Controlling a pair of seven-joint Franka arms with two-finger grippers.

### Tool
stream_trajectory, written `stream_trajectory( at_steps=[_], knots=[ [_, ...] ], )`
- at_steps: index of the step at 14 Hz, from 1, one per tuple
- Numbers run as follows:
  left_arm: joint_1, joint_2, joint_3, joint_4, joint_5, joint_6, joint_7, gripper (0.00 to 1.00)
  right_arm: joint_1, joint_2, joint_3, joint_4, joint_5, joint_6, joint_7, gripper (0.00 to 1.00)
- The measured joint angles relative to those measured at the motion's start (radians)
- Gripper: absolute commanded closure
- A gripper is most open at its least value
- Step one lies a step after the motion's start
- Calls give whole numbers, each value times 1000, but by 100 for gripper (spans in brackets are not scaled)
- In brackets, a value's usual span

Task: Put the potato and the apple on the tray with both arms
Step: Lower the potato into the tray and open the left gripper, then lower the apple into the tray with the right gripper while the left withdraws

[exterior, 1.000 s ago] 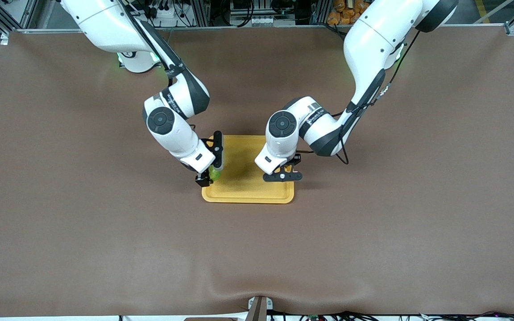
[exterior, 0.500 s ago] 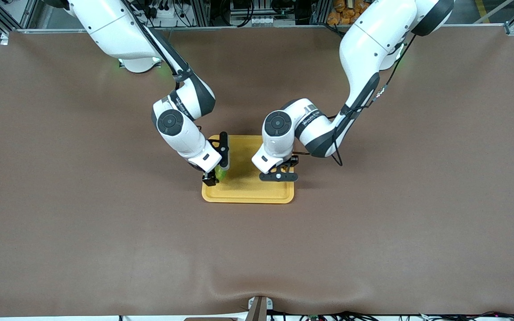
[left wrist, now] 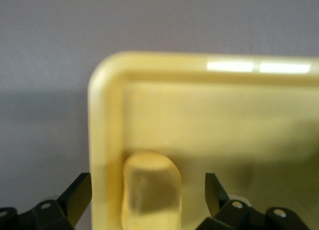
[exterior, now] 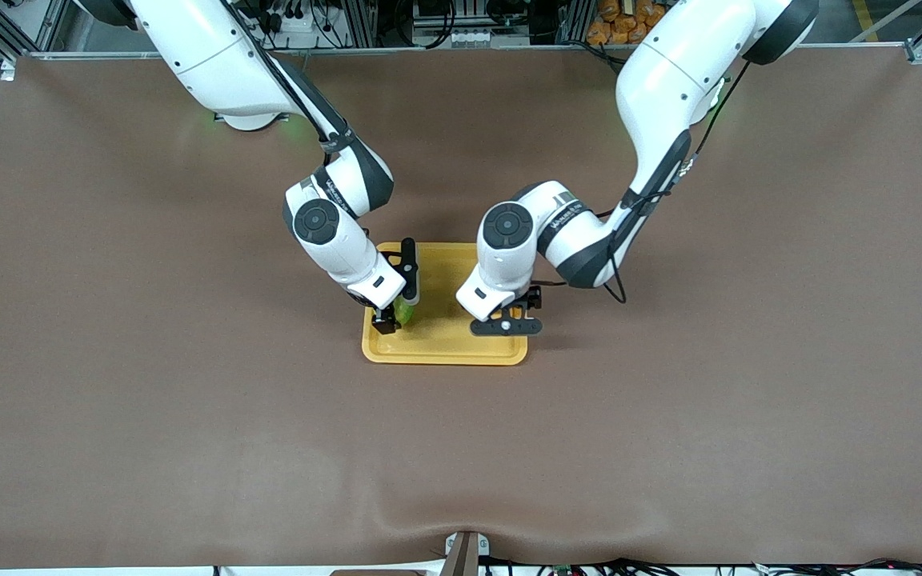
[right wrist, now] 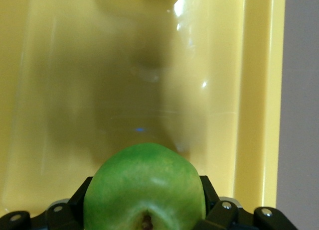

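Note:
The yellow-orange tray (exterior: 445,352) lies in the middle of the table. My left gripper (exterior: 507,324) hangs low over the tray's end toward the left arm and stands open. The potato (left wrist: 151,190), an oblong yellow lump, lies on the tray (left wrist: 104,115) close to a rim corner. It sits between the spread jaws of the left gripper (left wrist: 147,192), and neither jaw touches it. My right gripper (exterior: 397,308) is over the tray's other end, shut on the green apple (exterior: 405,310). In the right wrist view the apple (right wrist: 144,185) fills the right gripper (right wrist: 145,195) above the tray floor (right wrist: 124,90).
Brown table covering (exterior: 669,400) spreads wide around the tray on all sides. Both forearms lean in over the tray from the bases' edge of the table. Nothing else stands on the table.
My left gripper has opened and the potato now lies free on the tray. My right arm has carried the apple a little farther in over the tray.

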Motion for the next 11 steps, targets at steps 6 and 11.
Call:
stream_trajectory(
  at_steps=[6, 11],
  knots=[
    [103, -103, -7, 19, -9, -105, 56, 0, 1, 7, 0, -2, 0, 1, 0, 0],
    [213, -192, -7, 21, -71, -219, 283, 0, 1, 6, -1, -2, 0, 2, 0, 0]
  ],
)
